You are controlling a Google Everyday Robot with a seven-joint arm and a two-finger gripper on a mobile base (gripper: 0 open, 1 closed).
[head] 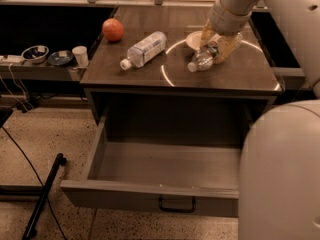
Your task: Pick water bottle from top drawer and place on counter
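Note:
The water bottle point(201, 60), slim and clear with a white cap pointing front-left, lies tilted in my gripper point(216, 45) over the right part of the counter point(150, 79), inside the thin white circle line. The gripper's yellowish fingers are shut on the bottle's body. I cannot tell whether the bottle touches the counter. The top drawer point(165, 164) below is pulled wide open, nothing visible inside, its black handle at the front centre.
A fatter clear bottle point(144, 49) with a whitish label lies on the counter's left half. A red-orange ball point(113, 29) sits at the back left. A pale bowl point(194, 39) is behind the gripper. Bowls and a cup point(80, 55) stand on a side shelf at left.

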